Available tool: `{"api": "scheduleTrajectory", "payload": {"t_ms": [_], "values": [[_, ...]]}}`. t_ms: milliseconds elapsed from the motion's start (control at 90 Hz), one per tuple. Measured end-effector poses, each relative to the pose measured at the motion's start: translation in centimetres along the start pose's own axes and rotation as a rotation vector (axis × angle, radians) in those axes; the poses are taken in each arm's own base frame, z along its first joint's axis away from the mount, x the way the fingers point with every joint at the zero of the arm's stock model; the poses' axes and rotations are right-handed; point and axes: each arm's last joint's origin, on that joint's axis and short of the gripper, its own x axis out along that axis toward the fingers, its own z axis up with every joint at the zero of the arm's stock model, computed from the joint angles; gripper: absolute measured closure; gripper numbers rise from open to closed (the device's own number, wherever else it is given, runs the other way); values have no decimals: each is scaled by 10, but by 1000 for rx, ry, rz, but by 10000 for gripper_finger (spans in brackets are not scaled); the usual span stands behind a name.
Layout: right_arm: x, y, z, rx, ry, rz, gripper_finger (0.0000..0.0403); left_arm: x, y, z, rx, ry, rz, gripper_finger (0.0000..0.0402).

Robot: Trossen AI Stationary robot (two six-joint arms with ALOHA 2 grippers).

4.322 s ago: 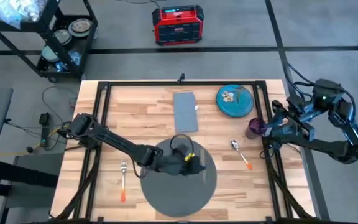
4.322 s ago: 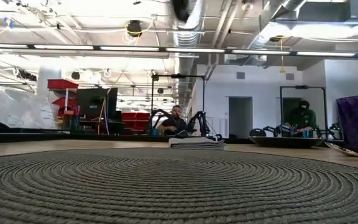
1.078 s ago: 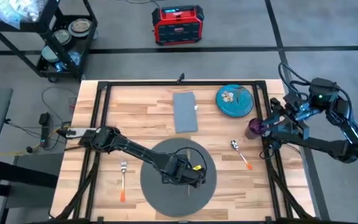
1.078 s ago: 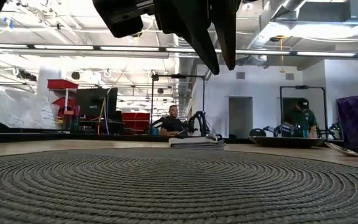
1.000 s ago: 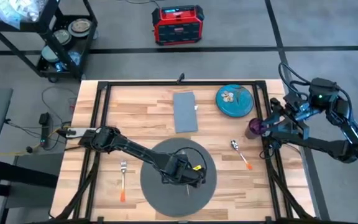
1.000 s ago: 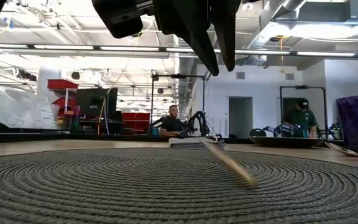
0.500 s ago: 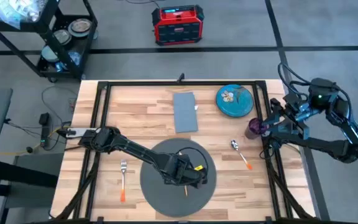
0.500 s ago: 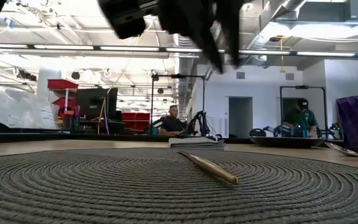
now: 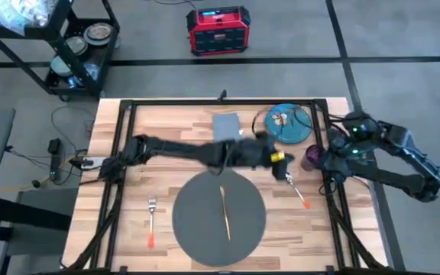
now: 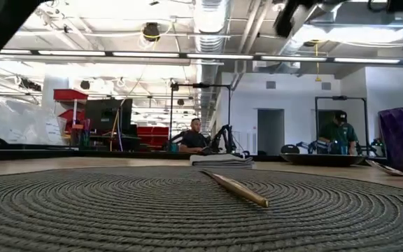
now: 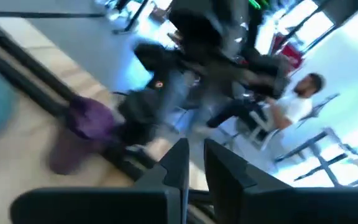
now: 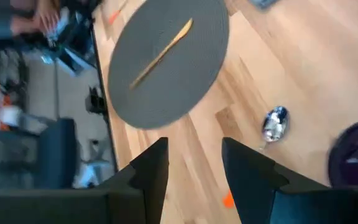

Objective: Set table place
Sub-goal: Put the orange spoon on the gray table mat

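Note:
The place, a round dark grey placemat (image 9: 197,229), lies on the table (image 9: 166,164) near its front edge. A slim wooden knife (image 9: 224,210) lies flat on the mat, also seen in the low view (image 10: 233,187). My left gripper (image 9: 285,169) hangs over the table's right half, just above a spoon with an orange handle (image 9: 296,189). Its fingers stand a narrow gap apart (image 11: 196,168) with nothing between them. My right gripper (image 9: 333,155) is open (image 12: 194,162) beside a purple cup (image 9: 314,156).
A teal plate (image 9: 290,124) and a grey napkin (image 9: 226,124) lie at the far side, the napkin partly under my left arm. A fork with an orange handle (image 9: 151,221) lies left of the mat. A black frame (image 9: 124,153) runs around the tabletop.
The wooden knife has fallen from my left gripper onto the placemat and come to rest flat there. My left gripper has then swung from above the mat toward the table's far right, to the spoon and cup. My right arm has shifted and turned a little.

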Motion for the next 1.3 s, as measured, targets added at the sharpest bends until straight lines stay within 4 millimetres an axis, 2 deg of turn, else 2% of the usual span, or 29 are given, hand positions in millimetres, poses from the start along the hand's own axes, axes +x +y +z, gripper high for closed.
{"api": "scheduleTrajectory", "payload": {"t_ms": [156,244,344,500,600,722,889,1011,1122,1300], "values": [[20,-14,0,148,-98,45,266,-1,24,31,89,127,-265,398],[30,-20,1,216,-141,35,266,-13,27,50,146,194,-379,400],[30,-12,11,198,-242,88,269,-36,26,69,231,267,-407,400],[40,7,32,90,-301,156,285,-77,26,90,381,366,-330,401],[48,28,50,23,-242,171,290,-103,29,106,431,393,-284,401],[69,52,70,-45,-93,51,291,-133,32,117,425,455,-204,401],[102,70,87,-92,50,-233,291,-173,42,104,425,679,185,402],[121,63,78,-88,195,-381,292,-186,42,94,452,779,361,402],[132,55,56,-72,301,-493,292,-192,32,93,484,755,363,402],[148,47,23,7,340,-512,292,-193,23,92,523,724,333,402]]}}
